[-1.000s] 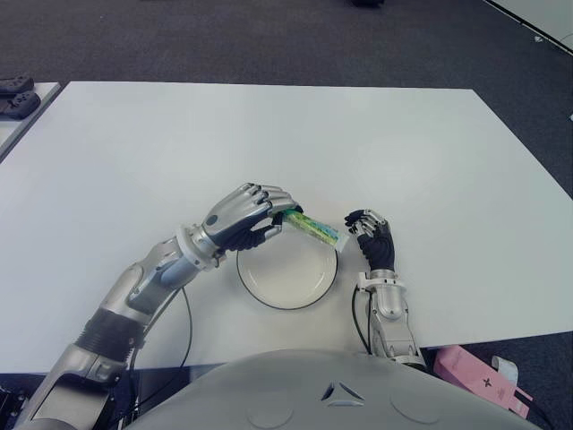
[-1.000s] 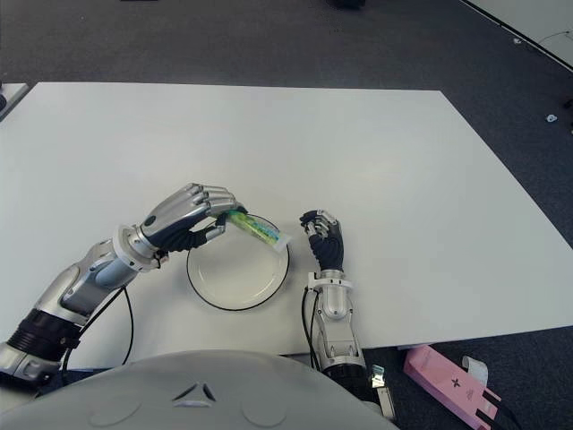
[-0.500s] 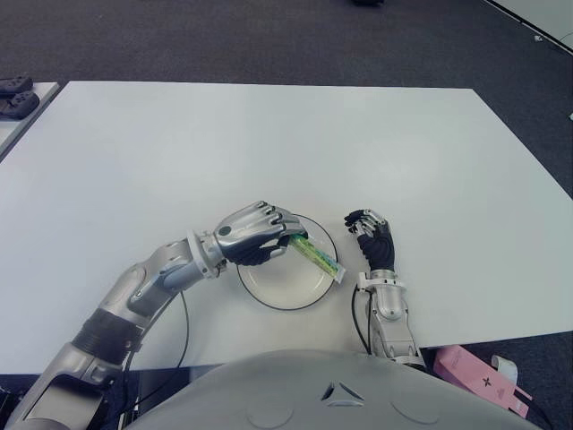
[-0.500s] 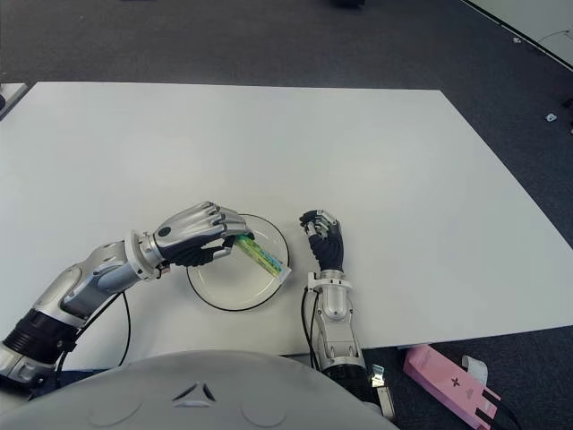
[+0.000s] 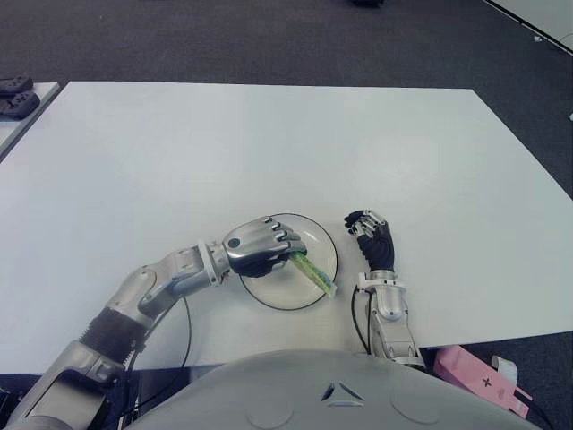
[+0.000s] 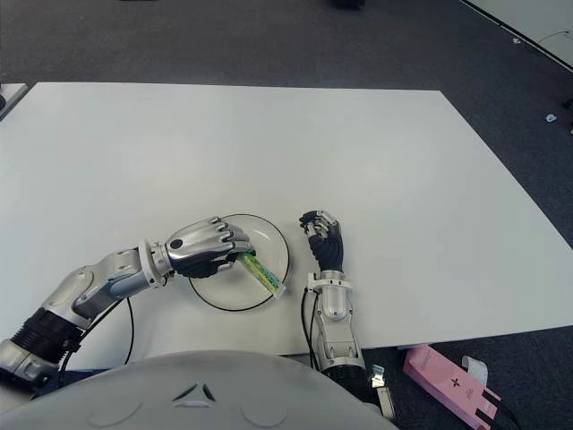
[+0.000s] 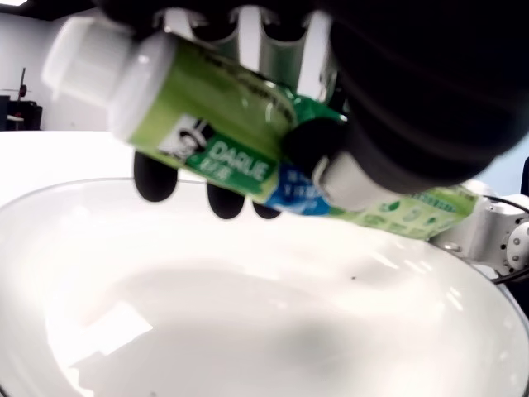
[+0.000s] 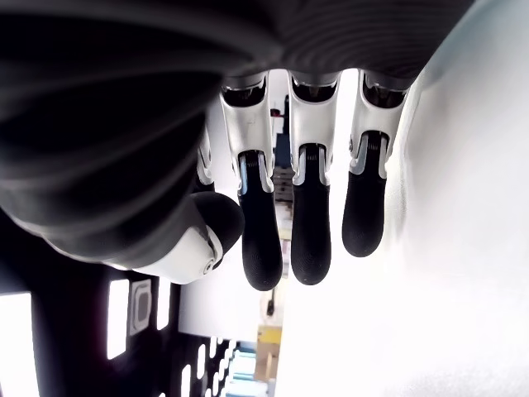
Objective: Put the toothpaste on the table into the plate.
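Note:
My left hand [image 5: 261,247] is shut on a green toothpaste tube [image 5: 313,271] and holds it low over the white plate [image 5: 315,235] near the table's front edge. The tube slants down toward the plate's right rim, its flat end close to that rim. In the left wrist view the tube [image 7: 207,141] with its white cap hangs just above the plate's bowl [image 7: 248,331], pinched between thumb and fingers. My right hand [image 5: 372,237] shows just right of the plate, fingers loosely curled and holding nothing [image 8: 306,231].
The white table [image 5: 269,143] stretches wide behind the plate. A pink box [image 5: 479,376] lies on the floor past the front right edge. Dark objects [image 5: 13,94] sit on a side surface at the far left.
My left hand has moved toward me and down over the plate, carrying the tube from the plate's far rim to above its bowl. The right hand has not moved.

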Robot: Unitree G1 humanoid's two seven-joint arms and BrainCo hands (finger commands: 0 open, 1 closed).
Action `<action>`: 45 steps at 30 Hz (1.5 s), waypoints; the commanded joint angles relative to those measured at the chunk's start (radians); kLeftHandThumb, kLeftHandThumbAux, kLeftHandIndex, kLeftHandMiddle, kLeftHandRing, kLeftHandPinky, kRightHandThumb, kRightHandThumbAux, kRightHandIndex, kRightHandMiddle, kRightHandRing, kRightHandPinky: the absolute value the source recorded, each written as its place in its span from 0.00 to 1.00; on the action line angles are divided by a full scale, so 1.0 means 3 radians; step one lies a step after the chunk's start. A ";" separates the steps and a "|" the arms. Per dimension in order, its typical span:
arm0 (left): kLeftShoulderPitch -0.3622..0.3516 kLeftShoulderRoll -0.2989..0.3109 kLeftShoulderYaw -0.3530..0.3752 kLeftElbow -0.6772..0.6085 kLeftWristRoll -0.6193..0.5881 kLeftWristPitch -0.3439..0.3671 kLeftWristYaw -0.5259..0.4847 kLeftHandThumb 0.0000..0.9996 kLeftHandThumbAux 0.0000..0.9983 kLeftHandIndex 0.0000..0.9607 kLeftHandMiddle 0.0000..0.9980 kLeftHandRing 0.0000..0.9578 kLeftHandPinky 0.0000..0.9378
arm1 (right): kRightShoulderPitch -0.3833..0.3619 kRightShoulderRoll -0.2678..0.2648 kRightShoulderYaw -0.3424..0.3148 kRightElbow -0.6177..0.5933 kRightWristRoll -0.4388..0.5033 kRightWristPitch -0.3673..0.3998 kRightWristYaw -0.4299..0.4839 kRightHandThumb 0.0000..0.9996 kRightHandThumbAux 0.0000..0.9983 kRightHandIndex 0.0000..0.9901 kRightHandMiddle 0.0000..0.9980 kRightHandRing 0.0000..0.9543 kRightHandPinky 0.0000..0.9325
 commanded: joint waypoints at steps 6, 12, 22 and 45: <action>-0.0051 0.0095 -0.0175 0.0071 0.0756 0.0288 0.0465 0.71 0.71 0.46 0.86 0.92 0.95 | 0.0012 0.0000 -0.0001 0.0002 -0.0011 0.0004 -0.0012 0.70 0.73 0.43 0.49 0.50 0.50; -0.0009 0.0098 -0.0259 0.0091 0.0977 0.0505 0.0768 0.71 0.71 0.46 0.87 0.92 0.96 | 0.0009 -0.0007 0.0000 0.0021 -0.0045 -0.0034 -0.0042 0.70 0.73 0.43 0.49 0.50 0.50; -0.0003 0.0129 -0.0375 0.0111 0.1006 0.0695 0.0866 0.71 0.71 0.46 0.88 0.93 0.96 | 0.0010 -0.0008 0.0000 0.0009 -0.0029 0.0006 -0.0027 0.70 0.73 0.43 0.49 0.50 0.50; 0.0221 0.0018 -0.0216 -0.0141 0.0457 0.0985 0.0712 0.05 0.45 0.01 0.01 0.01 0.01 | -0.0017 -0.0020 0.0000 0.0041 -0.0042 0.0015 -0.0023 0.70 0.73 0.43 0.49 0.49 0.49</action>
